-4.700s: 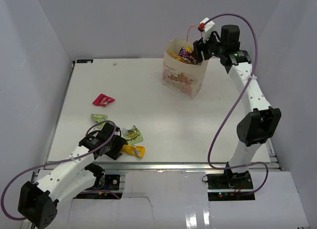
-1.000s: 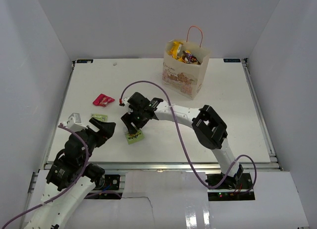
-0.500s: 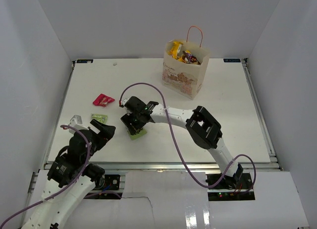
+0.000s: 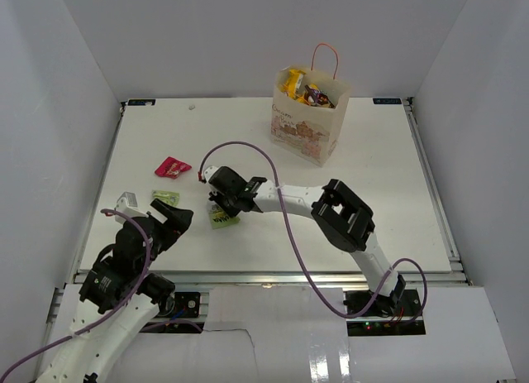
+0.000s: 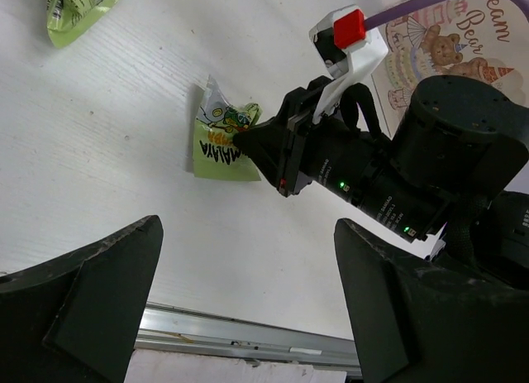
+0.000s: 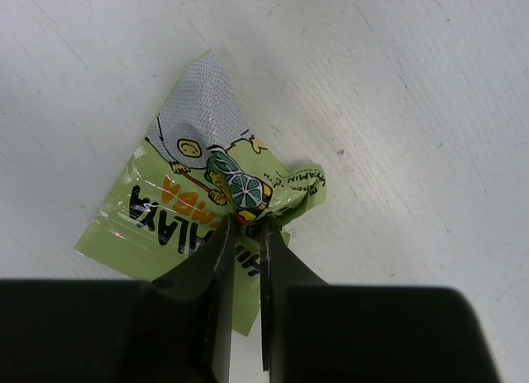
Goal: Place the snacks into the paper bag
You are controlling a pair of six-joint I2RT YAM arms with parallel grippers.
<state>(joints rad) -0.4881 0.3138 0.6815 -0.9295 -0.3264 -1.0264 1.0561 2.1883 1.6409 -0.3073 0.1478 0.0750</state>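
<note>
Right claw (image 6: 245, 227): clamped on green packet (image 6: 182, 193), lying on table (image 4: 372, 176) centre-left. Left claw (image 4: 169, 219): spread wide, holding nothing. Step: grasp. Next you must lift it clear, carry to paper bag (image 4: 304, 128) rear.

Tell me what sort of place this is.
Probably a robotics test cell: white table boxed by plain white panels, left arm and right arm bolted at its edge.

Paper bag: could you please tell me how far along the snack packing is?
Done: several snacks already sit in the paper bag. In hand: the right gripper is shut on a green packet on the table. Left: that packet, a second green packet and a red-pink packet; the left gripper is open, empty.
</note>
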